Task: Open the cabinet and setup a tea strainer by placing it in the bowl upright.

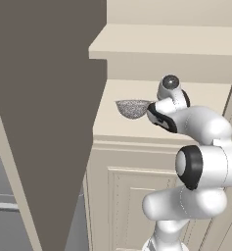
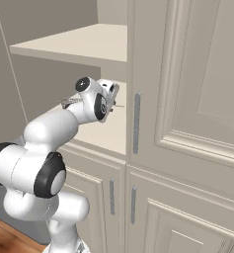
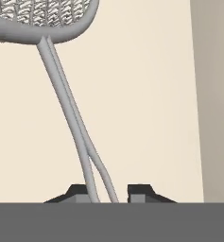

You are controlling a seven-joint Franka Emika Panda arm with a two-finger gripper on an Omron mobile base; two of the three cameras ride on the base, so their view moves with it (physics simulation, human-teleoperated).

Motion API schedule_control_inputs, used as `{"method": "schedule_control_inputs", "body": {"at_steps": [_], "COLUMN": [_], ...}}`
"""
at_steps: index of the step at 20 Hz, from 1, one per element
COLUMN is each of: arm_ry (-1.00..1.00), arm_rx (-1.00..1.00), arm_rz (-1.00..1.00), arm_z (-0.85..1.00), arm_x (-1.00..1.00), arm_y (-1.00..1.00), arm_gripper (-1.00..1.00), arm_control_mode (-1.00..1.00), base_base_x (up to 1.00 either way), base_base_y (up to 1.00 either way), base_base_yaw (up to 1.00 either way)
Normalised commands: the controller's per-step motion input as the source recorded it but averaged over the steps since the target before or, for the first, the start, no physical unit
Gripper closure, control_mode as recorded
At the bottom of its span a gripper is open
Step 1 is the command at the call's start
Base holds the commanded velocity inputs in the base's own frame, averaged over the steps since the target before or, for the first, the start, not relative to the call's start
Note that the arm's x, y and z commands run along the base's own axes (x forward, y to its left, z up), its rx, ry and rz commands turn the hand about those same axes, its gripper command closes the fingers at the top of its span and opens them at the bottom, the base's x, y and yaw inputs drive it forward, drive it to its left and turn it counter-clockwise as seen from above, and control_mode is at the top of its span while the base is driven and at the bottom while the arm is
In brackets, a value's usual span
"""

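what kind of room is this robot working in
Probably a kitchen. A tall cream cabinet with raised-panel doors and grey bar handles stands open, and a mesh tea strainer sits on its cream shelf, its wire handle between the gripper fingertips.

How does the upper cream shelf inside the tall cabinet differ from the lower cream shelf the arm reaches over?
The upper cream shelf is bare where it shows; the lower cream shelf carries the grey mesh tea strainer. The white arm's gripper reaches over the lower shelf, while the upper one sits above the arm. Both are flat cream boards in the same cabinet.
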Motion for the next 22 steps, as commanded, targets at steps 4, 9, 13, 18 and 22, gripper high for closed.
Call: {"method": "schedule_control_inputs", "body": {"at_steps": [4,9,13,18,22], "arm_ry": [0.0,-0.02,-0.15,-0.32,-0.44], "arm_rx": [0.0,0.0,0.0,-0.01,-0.04], "arm_rz": [0.0,0.0,0.0,0.0,0.0], "arm_z": [0.0,0.0,0.0,0.06,0.06], "arm_x": [0.0,-0.08,-0.23,-0.52,-0.78], "arm_y": [0.0,0.0,0.0,0.05,0.05], "arm_gripper": [1.0,1.0,1.0,1.0,1.0], "arm_control_mode": [-1.0,-1.0,-1.0,-1.0,-1.0], "base_base_x": [0.0,0.0,0.0,0.0,0.0], "base_base_y": [0.0,0.0,0.0,0.0,0.0], "base_base_yaw": [0.0,0.0,0.0,0.0,0.0]}}
